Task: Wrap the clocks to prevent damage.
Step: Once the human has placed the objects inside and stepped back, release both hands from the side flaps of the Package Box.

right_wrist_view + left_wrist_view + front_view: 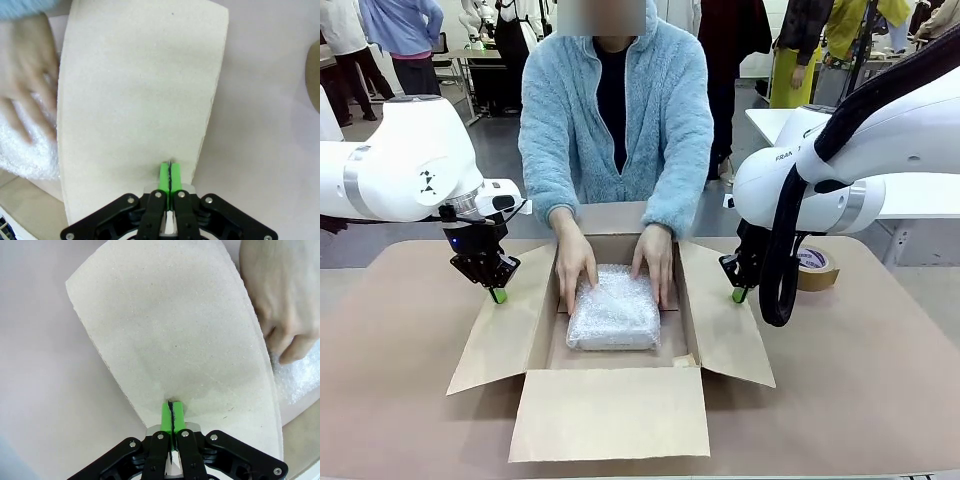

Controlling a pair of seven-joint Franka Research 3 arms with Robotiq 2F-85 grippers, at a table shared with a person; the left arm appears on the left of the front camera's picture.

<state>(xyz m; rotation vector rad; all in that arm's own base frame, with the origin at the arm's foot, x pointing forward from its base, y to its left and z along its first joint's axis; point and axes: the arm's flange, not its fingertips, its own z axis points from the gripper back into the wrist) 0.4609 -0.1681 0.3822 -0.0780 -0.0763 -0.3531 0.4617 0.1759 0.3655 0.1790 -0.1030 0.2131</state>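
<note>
- One cardboard box (610,410) stands open on the table (380,380). We judge the wrapping done and the packing under way, with closing and taping left.
- Two side flaps lean outward, the left flap (505,335) and the right flap (725,320).
- The bubble-wrap bundle (613,310) lies flat in the middle of the box floor. We cannot make out what is inside it.
- The person's hands (575,265) rest on its far corners. In the right wrist view one of them is blurred.
- The left gripper (498,293) has its jaws shut and pressed down on top of the left flap near its outer edge. The right gripper (738,293) presses down on the right flap likewise, partly behind its arm's cable.
- The tape roll (817,267) sits half hidden behind the right arm.
</note>
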